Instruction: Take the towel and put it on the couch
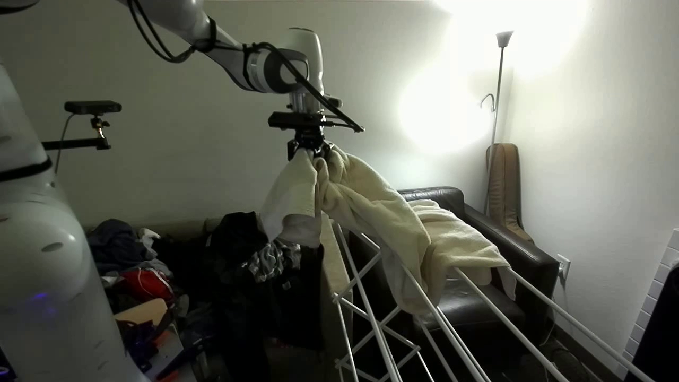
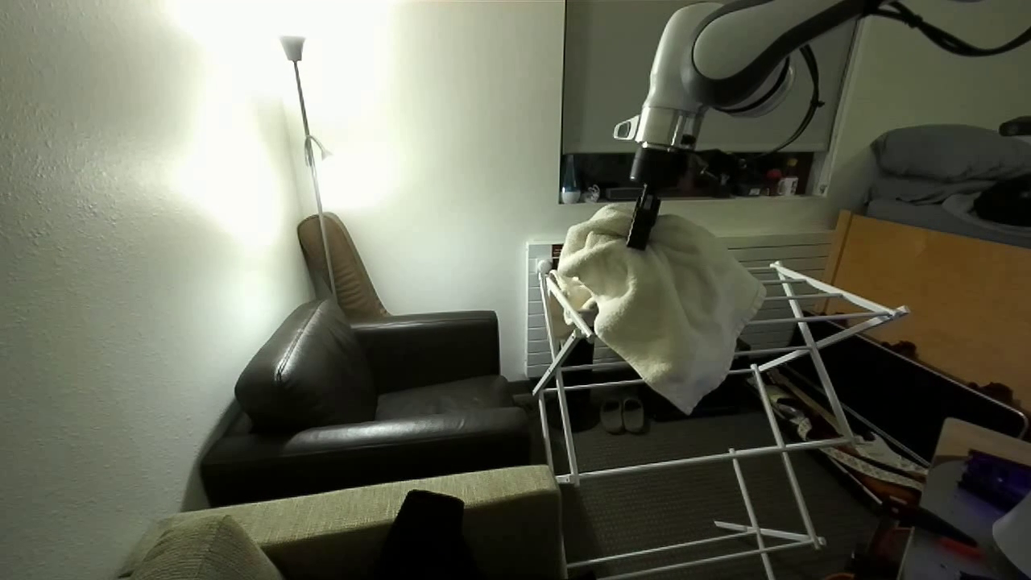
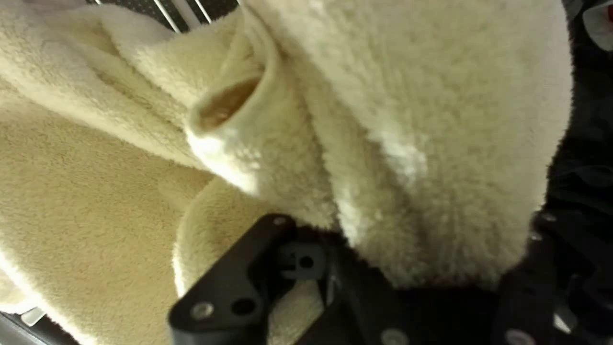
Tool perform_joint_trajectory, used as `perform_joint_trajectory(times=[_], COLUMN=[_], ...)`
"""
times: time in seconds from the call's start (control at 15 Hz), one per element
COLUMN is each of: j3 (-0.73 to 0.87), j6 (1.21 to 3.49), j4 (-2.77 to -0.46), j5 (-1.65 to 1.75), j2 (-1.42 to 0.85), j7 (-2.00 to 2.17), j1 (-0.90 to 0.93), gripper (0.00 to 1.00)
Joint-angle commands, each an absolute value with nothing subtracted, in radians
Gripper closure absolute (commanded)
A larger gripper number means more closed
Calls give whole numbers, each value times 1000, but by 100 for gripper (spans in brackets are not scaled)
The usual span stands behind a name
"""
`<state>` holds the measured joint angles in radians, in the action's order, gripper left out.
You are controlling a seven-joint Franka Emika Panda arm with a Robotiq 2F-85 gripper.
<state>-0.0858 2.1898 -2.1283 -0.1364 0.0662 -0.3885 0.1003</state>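
The towel (image 1: 379,204) is a large cream cloth, also seen in an exterior view (image 2: 676,302) and filling much of the wrist view (image 3: 431,120). My gripper (image 1: 312,153) is shut on a bunched part of it and points down. One end hangs free below the gripper; the rest drapes over the white drying rack. In an exterior view the gripper (image 2: 642,238) presses into the towel's top; its fingertips are hidden in folds in the wrist view. A dark leather couch (image 2: 403,443) stands beside the rack. A green-beige fabric couch (image 2: 499,491) is nearer that camera.
The white drying rack (image 2: 668,463) stands under the towel. A pile of dark and coloured clothes (image 1: 233,265) lies left of the rack. A floor lamp (image 1: 498,85) and a brown case (image 1: 504,185) stand behind the leather couch.
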Motion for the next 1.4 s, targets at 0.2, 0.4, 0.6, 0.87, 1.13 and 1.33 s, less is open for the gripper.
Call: perform_joint_trajectory(times=[0.2,0.4,0.6,0.87,1.13,1.33], j3=[-112,-161,-223,-302,-353,-375], j6=[2222,2232,2215,2178,2100,2027], j4=[-2056,-1959,-1839,-1678,-1535,-1435], j5=[-184,-226,-244,-227,-205,-196], j2=[-34,-145,-265,-413,-536,-615], j7=[-438,-490,-544,-601,-656,-697], j1=[135,160,174,179,199,224], gripper=[98,98,98,98,98,98])
